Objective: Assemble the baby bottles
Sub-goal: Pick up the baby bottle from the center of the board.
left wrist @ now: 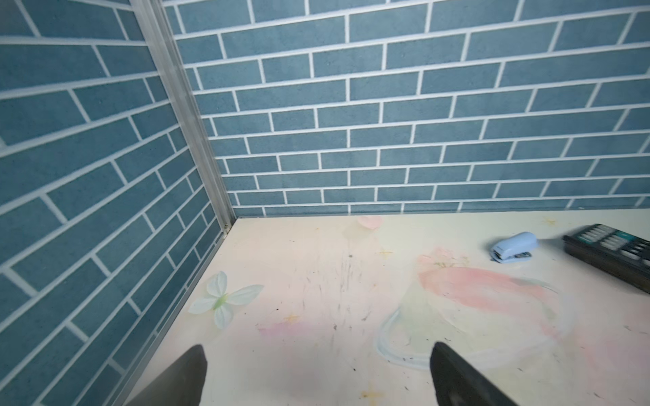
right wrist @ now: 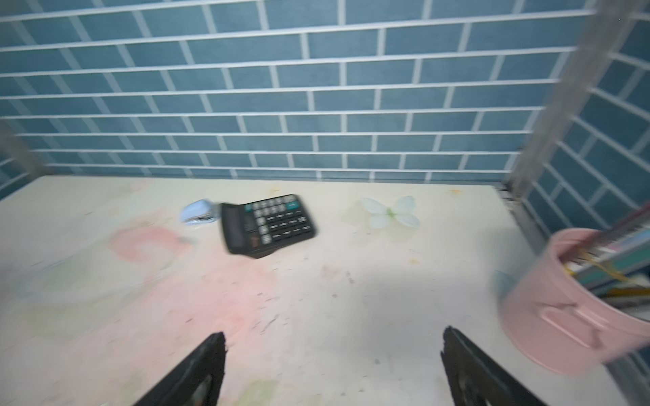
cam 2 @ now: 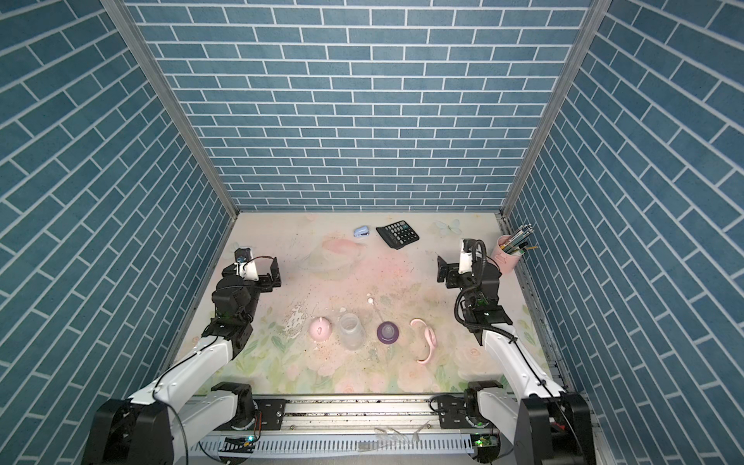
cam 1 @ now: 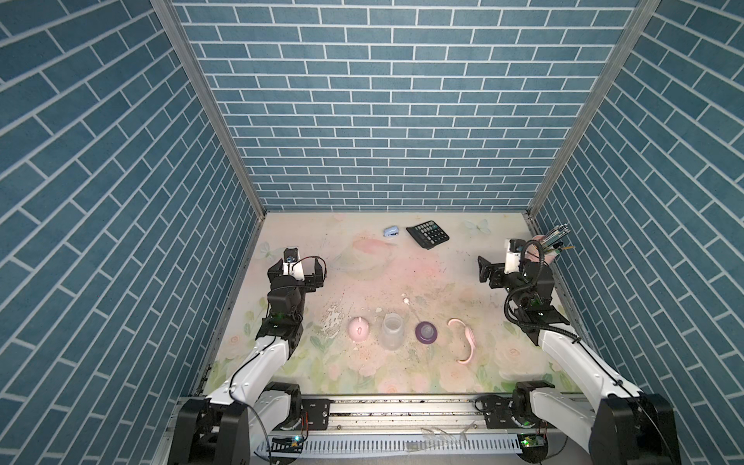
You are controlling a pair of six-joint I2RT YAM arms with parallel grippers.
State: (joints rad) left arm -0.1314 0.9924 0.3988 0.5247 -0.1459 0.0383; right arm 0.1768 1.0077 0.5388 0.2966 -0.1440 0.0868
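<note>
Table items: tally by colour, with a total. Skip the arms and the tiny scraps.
Pink: 3 (dome cap, handle ring, pen cup)
Clear: 1 (bottle body)
Purple: 1 (collar with teat)
Blue: 1 (stapler)
Black: 1 (calculator)
Total: 7

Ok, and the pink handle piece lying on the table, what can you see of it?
The pink handle ring looks like pale, glossy plastic, with two curved arms sweeping out from a thicker middle band. It lies loose on the floral table, at the right end of the row of parts, beside the purple collar but apart from it. Nothing else touches it. Its ring opening is hard to make out.
</note>
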